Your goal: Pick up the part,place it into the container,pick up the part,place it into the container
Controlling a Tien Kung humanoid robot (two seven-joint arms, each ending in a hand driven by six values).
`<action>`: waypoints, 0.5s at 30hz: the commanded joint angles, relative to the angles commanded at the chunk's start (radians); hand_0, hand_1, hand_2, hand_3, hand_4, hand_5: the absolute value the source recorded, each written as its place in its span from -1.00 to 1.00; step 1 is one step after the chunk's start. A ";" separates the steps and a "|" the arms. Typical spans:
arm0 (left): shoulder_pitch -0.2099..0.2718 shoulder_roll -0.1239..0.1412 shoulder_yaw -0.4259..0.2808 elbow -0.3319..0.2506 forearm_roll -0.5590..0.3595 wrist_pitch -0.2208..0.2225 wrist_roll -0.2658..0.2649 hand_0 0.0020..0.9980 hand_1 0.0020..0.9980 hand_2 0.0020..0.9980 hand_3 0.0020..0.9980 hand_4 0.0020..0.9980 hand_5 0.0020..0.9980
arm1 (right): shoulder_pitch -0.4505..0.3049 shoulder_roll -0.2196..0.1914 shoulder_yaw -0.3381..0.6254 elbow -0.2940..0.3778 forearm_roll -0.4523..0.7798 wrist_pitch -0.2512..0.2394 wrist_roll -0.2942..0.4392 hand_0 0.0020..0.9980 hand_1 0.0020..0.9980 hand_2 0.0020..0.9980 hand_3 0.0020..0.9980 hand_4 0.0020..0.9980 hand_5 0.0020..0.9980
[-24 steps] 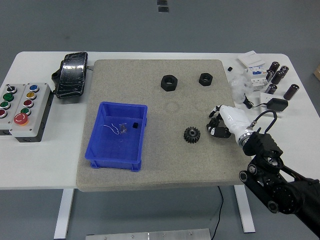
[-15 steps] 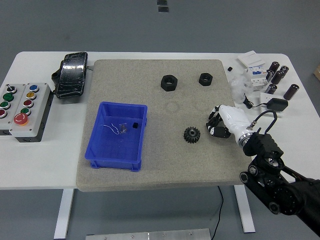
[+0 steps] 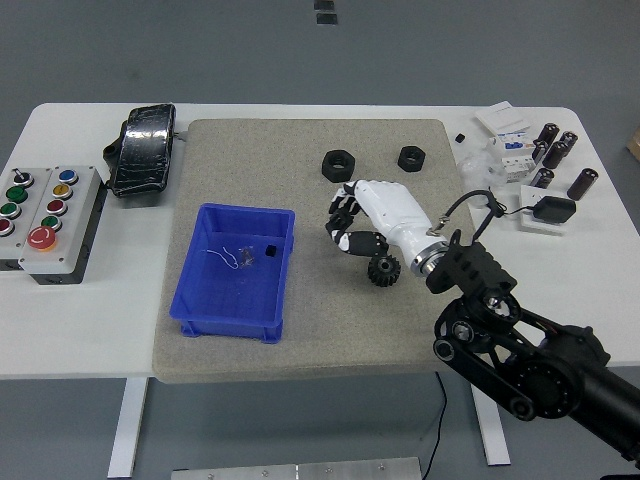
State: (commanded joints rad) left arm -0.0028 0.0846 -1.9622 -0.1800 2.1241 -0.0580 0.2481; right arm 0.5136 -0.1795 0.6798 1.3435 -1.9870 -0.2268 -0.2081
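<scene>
Nearest you, the right arm's black jointed links climb in from the lower right corner, ending in a glossy white-shelled right hand (image 3: 368,218) with black segmented fingers (image 3: 345,215). Its palm faces down over the grey felt-like mat (image 3: 300,330), wrist angled toward the lower right, fingers curled loosely downward and pointing left; they grip a small black part. Just under the hand's near edge lies the gear (image 3: 383,269), a small black toothed wheel lying flat on the mat with its bore axis upright, so it has no long axis to speak of. You cannot tell whether the fingers touch it. To its left sits the blue bin (image 3: 236,312), a rectangular plastic tray with smooth walls, long side running near to far, holding a thin wire scrap and a tiny dark piece. Farther back on the mat rest two black hex nuts, the larger nut (image 3: 338,164) just beyond the fingertips, the smaller nut (image 3: 411,157) to its right. At the far left stand a grey button box (image 3: 52,210) and a shiny black wrapped bundle (image 3: 143,148).
</scene>
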 joint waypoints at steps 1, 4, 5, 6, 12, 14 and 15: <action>0.000 0.000 -0.002 0.000 0.003 0.000 0.000 0.30 0.32 0.28 0.32 0.41 -0.42 | 0.013 0.011 -0.021 -0.004 0.010 -0.001 0.004 0.34 0.20 -0.17 -0.04 -0.19 -1.00; -0.002 0.001 -0.019 0.000 0.020 -0.001 0.003 0.30 0.32 0.28 0.32 0.41 -0.42 | 0.055 0.048 -0.092 -0.025 0.037 -0.003 0.019 0.34 0.20 -0.17 -0.04 -0.19 -1.00; -0.002 0.001 -0.022 0.000 0.023 -0.001 0.003 0.30 0.32 0.28 0.32 0.41 -0.42 | 0.064 0.056 -0.111 -0.032 0.040 -0.003 0.022 0.34 0.20 -0.17 -0.04 -0.19 -1.00; -0.002 0.001 -0.025 0.000 0.026 -0.002 0.004 0.30 0.32 0.28 0.32 0.41 -0.42 | 0.075 0.065 -0.133 -0.042 0.037 -0.001 0.025 0.34 0.20 -0.17 -0.04 -0.19 -1.00; -0.003 0.002 -0.050 0.000 0.051 -0.002 0.009 0.30 0.32 0.28 0.32 0.41 -0.42 | 0.107 0.094 -0.210 -0.082 -0.026 0.022 0.024 0.43 0.35 0.18 0.01 -0.14 -1.00; -0.003 0.002 -0.062 0.000 0.063 -0.003 0.012 0.30 0.32 0.28 0.32 0.42 -0.42 | 0.109 0.099 -0.213 -0.088 -0.051 0.039 0.016 0.49 0.56 0.52 0.40 -0.24 -0.69; -0.002 0.002 -0.068 0.000 0.068 -0.003 0.013 0.30 0.32 0.28 0.32 0.42 -0.42 | 0.109 0.101 -0.214 -0.089 -0.059 0.043 0.013 0.49 0.56 0.52 0.40 -0.24 -0.69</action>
State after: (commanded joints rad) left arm -0.0051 0.0867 -2.0304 -0.1800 2.1924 -0.0607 0.2608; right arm 0.6227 -0.0788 0.4654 1.2550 -2.0460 -0.1841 -0.1950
